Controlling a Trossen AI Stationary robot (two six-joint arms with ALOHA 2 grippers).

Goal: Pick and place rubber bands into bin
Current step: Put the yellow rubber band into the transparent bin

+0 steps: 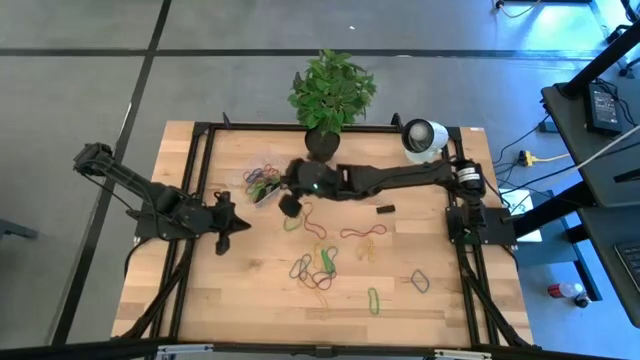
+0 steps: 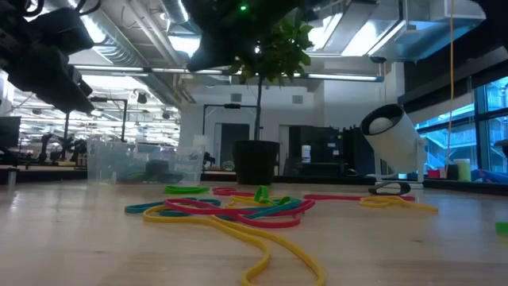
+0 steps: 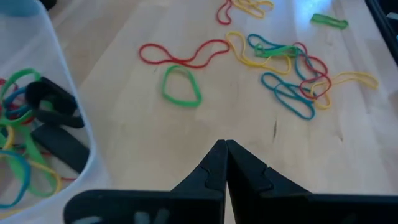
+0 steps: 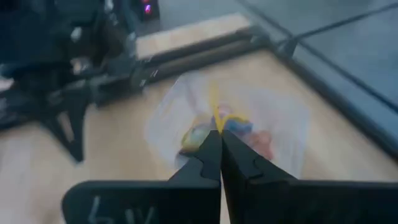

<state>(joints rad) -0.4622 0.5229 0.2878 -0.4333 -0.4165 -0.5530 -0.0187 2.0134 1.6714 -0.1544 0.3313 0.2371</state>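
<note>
Several rubber bands [image 1: 320, 262] in red, green, yellow and blue lie loose on the wooden table, also seen in the left wrist view [image 3: 280, 68] and the low view [image 2: 238, 210]. The clear bin [image 1: 262, 185] stands at the far left-centre with several bands inside [image 3: 18, 124]. My right gripper [image 1: 290, 203] reaches across from the right and hovers by the bin [image 4: 261, 124], shut on a yellow rubber band. My left gripper [image 1: 232, 225] waits shut over bare wood left of the bin [image 3: 225, 146]. My right gripper pinches a yellow rubber band [image 4: 215, 111] between its two shut fingers, at their free ends. A thin strand shows just past the tips. The fingers slant down from the table's right side, over the bin, and the band is clear of the table.
A black pot [image 1: 322, 143] with a leafy plant stands just behind the bin. A white round camera-like object [image 1: 424, 138] sits at the far right. A small black piece [image 1: 384, 209] lies right of centre. Black frame rails [image 1: 190, 180] run along the table's sides.
</note>
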